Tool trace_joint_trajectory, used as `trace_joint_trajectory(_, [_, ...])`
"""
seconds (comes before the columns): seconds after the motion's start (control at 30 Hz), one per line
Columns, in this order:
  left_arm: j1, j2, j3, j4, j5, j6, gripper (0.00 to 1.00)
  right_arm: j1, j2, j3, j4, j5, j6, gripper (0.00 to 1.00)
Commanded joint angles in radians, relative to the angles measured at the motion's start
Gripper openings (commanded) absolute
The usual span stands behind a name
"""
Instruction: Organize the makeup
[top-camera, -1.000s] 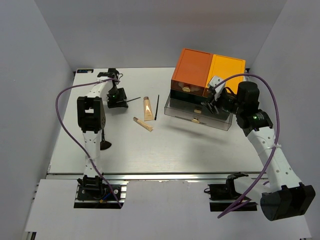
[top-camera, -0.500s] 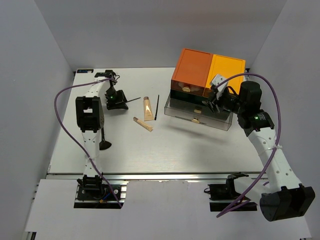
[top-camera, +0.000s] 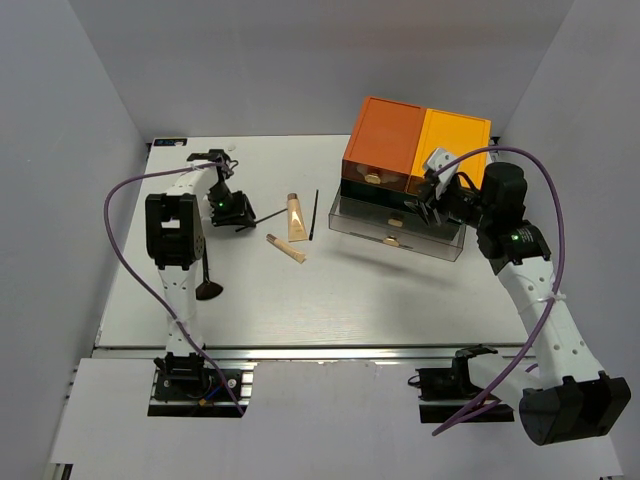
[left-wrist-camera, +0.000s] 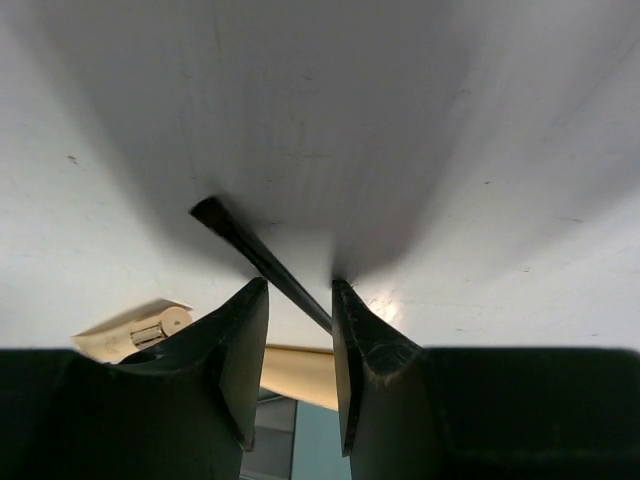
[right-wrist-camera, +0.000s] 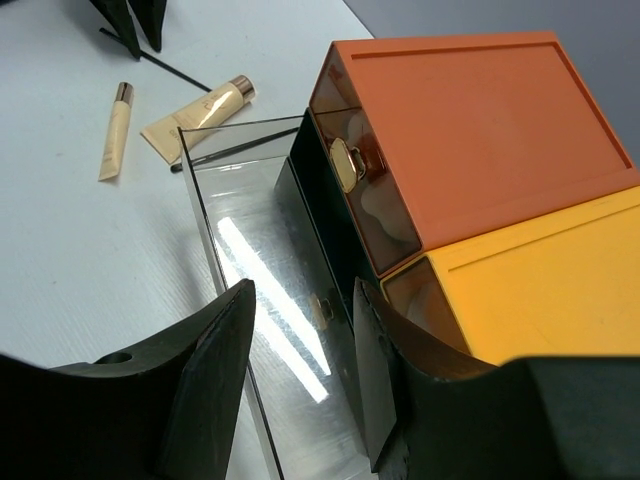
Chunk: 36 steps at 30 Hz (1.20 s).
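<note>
In the left wrist view my left gripper (left-wrist-camera: 300, 292) is open and low over the table, straddling a thin black pencil (left-wrist-camera: 248, 247) that runs between the fingertips and touches the right finger (left-wrist-camera: 352, 320). From above the left gripper (top-camera: 238, 213) is left of the beige tube (top-camera: 296, 217), a second black pencil (top-camera: 314, 214) and the tan stick (top-camera: 286, 248). A black brush (top-camera: 208, 284) lies by the left arm. My right gripper (right-wrist-camera: 300, 305) is open and empty above the pulled-out clear drawer (right-wrist-camera: 262, 290). The compact is not in view, but sponge-like shapes show through the orange compartment.
The orange-and-dark drawer box (top-camera: 415, 148) stands at the back right, with its clear lower drawer (top-camera: 398, 228) pulled out toward the table's middle. A small gold-coloured knob (right-wrist-camera: 347, 163) shows on the front of the upper orange compartment. Grey walls close in the table.
My left gripper has shifted nearer along the table, and now straddles the thin black pencil. The right arm has barely moved.
</note>
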Motion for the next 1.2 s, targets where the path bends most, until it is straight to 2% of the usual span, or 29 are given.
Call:
trace_joint_trajectory(0.0, [-0.002, 0.038, -0.064, -0.062, -0.131, 0.044, 0.42, -0.006, -0.019, 0.005, 0.057, -0.029, 0.015, 0.50])
trace_joint_trajectory(0.27, [-0.020, 0.010, -0.119, -0.082, -0.217, 0.076, 0.36, -0.009, -0.028, 0.007, 0.060, -0.029, 0.015, 0.50])
trace_joint_trajectory(0.43, [-0.031, 0.016, -0.141, -0.068, -0.243, 0.076, 0.22, -0.010, -0.035, 0.004, 0.060, -0.035, 0.014, 0.50])
trace_joint_trajectory(0.6, [-0.048, 0.004, -0.210, 0.018, -0.224, 0.053, 0.13, -0.013, -0.045, 0.001, 0.060, -0.041, 0.006, 0.50])
trace_joint_trajectory(0.63, [-0.050, 0.003, -0.218, 0.044, -0.215, 0.052, 0.07, -0.012, -0.048, -0.001, 0.060, -0.040, 0.005, 0.50])
trace_joint_trajectory(0.73, [-0.048, -0.022, -0.247, 0.088, -0.209, 0.050, 0.00, -0.016, -0.054, -0.006, 0.057, -0.038, 0.000, 0.50])
trace_joint_trajectory(0.9, [-0.014, -0.089, -0.285, 0.263, -0.186, 0.050, 0.00, -0.019, -0.065, -0.013, 0.051, -0.040, -0.005, 0.50])
trace_joint_trajectory(1.17, [0.029, -0.112, -0.178, 0.295, -0.131, 0.047, 0.00, -0.024, -0.064, -0.016, 0.050, -0.041, -0.009, 0.50])
